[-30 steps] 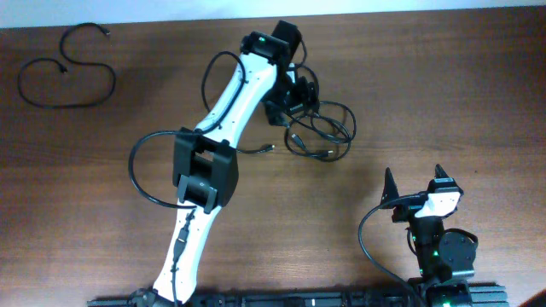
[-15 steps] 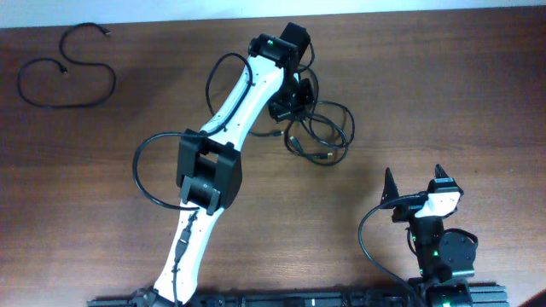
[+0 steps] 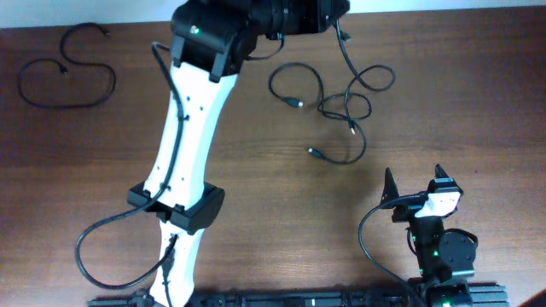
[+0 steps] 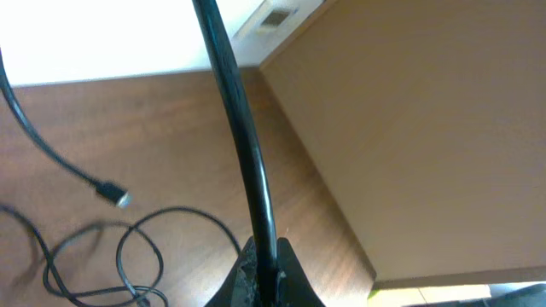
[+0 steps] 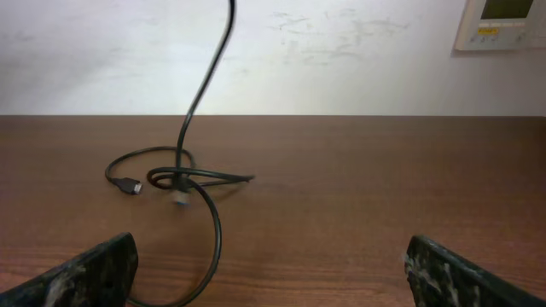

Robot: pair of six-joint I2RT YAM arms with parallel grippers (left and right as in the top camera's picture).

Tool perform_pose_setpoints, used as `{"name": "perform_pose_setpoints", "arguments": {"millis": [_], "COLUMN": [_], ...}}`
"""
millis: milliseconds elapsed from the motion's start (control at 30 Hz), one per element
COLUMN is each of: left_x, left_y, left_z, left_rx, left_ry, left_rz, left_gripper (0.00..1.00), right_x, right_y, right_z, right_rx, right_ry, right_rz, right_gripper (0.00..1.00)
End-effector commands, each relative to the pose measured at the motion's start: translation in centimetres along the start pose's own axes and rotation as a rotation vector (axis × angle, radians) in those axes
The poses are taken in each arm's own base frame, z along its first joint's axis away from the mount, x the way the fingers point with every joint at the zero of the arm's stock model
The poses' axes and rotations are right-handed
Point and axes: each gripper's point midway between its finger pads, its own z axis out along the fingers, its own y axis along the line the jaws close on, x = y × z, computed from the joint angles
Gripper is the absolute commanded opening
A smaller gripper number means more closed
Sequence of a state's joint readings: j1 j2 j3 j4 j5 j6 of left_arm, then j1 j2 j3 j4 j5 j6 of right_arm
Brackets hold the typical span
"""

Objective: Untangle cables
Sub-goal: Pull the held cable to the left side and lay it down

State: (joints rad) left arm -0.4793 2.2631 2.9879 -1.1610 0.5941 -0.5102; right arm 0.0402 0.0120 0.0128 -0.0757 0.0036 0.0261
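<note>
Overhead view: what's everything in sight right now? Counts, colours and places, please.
tangled cables: count unclear, black, far middle of table, one strand lifted
lone cable: one, black, far left corner
table: one, brown wood
left gripper: one, black, raised over the far edge, shut on the lifted strand
right gripper: one, black, near side on the right, open and empty
</note>
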Motion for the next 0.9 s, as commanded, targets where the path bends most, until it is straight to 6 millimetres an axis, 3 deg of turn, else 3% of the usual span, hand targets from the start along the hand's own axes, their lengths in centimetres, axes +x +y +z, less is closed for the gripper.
{"name": "perform_pose_setpoints", "arguments": {"millis": [0, 133, 200, 267, 333, 467, 567, 633, 700, 767, 833, 867], "left_x": [-2.7, -7.4, -9.1, -11.1, -11.5, -10.1, -8.3, -9.1, -12.0, -13.6, -13.9, -13.9], "left_y": [-2.7, -5.7, -7.1, -5.1, -0.3, 4.7, 7.7, 8.9, 9.1, 8.5, 9.9, 12.2], "left_z": [-2.4, -4.6, -6.0, -6.6, -6.4, -5.4, -3.0, -2.3, -3.6, -5.1, -7.6, -9.5], "left_rx": [0.058, 0.136, 0.129, -0.041, -0.294, -0.474, -0.505, -0.548, -0.617, -0.607, -0.631, -0.701], "left_ry": [-0.112, -0.323, -0.422, -0.507, -0.489, -0.395, -0.295, -0.321, -0.457, -0.537, -0.568, -0.588], "left_rz": [0.144, 0.351, 0.535, 0.604, 0.594, 0.524, 0.506, 0.527, 0.54, 0.517, 0.383, 0.278], "left_gripper": [0.0, 0.0, 0.0, 0.0, 0.0, 0.0, 0.0, 0.0, 0.0, 0.0, 0.0, 0.0], "right_x": [0.3, 0.3, 0.3, 0.3, 0.3, 0.3, 0.3, 0.3, 0.3, 0.3, 0.3, 0.3], "right_y": [0.0, 0.0, 0.0, 0.0, 0.0, 0.0, 0.0, 0.0, 0.0, 0.0, 0.0, 0.0], "right_z": [0.0, 0.0, 0.0, 0.0, 0.0, 0.0, 0.0, 0.0, 0.0, 0.0, 0.0, 0.0], "right_rx": [0.004, 0.004, 0.004, 0.004, 0.004, 0.004, 0.004, 0.004, 0.004, 0.004, 0.004, 0.004], "right_ry": [0.006, 0.006, 0.006, 0.006, 0.006, 0.006, 0.006, 0.006, 0.006, 0.006, 0.006, 0.006], "right_rz": [0.003, 0.003, 0.003, 0.003, 0.003, 0.003, 0.003, 0.003, 0.003, 0.003, 0.003, 0.003], "right_gripper": [0.97, 0.97, 0.97, 0.98, 0.98, 0.97, 0.97, 0.97, 0.98, 0.98, 0.98, 0.97]}}
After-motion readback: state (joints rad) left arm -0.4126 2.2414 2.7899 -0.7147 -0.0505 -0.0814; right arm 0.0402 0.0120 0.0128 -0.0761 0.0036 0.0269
